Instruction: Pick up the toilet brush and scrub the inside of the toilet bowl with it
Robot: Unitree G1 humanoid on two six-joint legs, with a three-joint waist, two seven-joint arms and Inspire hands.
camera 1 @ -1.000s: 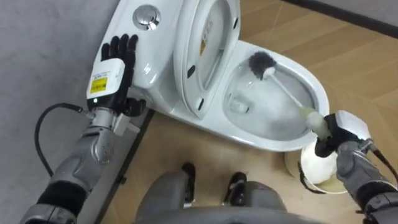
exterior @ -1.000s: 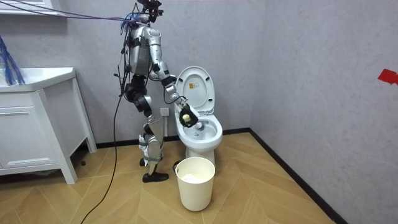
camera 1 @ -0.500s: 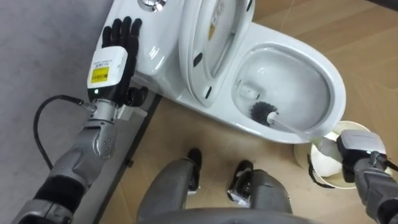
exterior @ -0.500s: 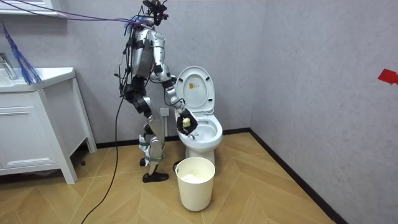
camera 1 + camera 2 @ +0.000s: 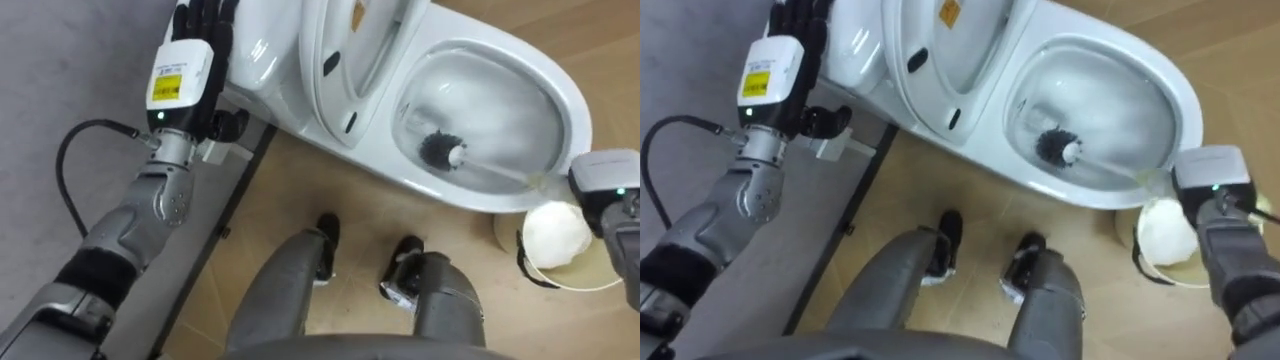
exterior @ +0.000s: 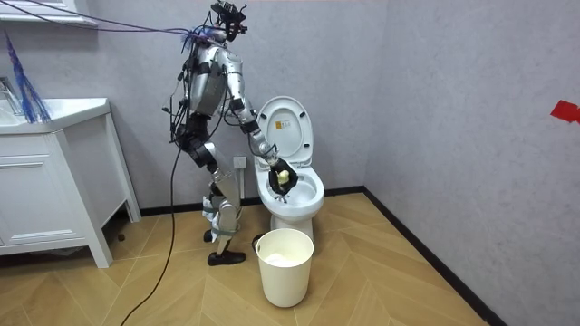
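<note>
The robot stands at the toilet's side, on the room view's left, with its right arm reaching over the bowl (image 5: 572,100).

**Position of the tool.** The toilet brush (image 5: 445,152) is inside the bowl. Its bristle end sits low against the wall nearest the robot, toward the hinge end. The handle runs up across the near rim to the right hand (image 5: 603,180).

**Hand states.**
- Right hand: its back faces the head camera and hides the fingers. In the room view it appears clamped round the pale grip at the handle's end.
- Left hand (image 5: 185,70): fingers straight, lying flat on the top of the cistern (image 5: 265,50), holding nothing.

**Handling.** The brush is judged to be light, with a thin, fairly stiff handle and springy bristles. Once wet it is likely to be slippery. Take hold at the thicker end grip, well clear of the bristles, since pressure there gives leverage against the bowl wall.

**Inventory.**
- One toilet, with its seat and lid (image 5: 350,50) raised.
- One brush.
- One white waste bin (image 6: 285,267) on the floor, just beside the bowl's front.
- One white cabinet (image 6: 45,195), well apart.
</note>
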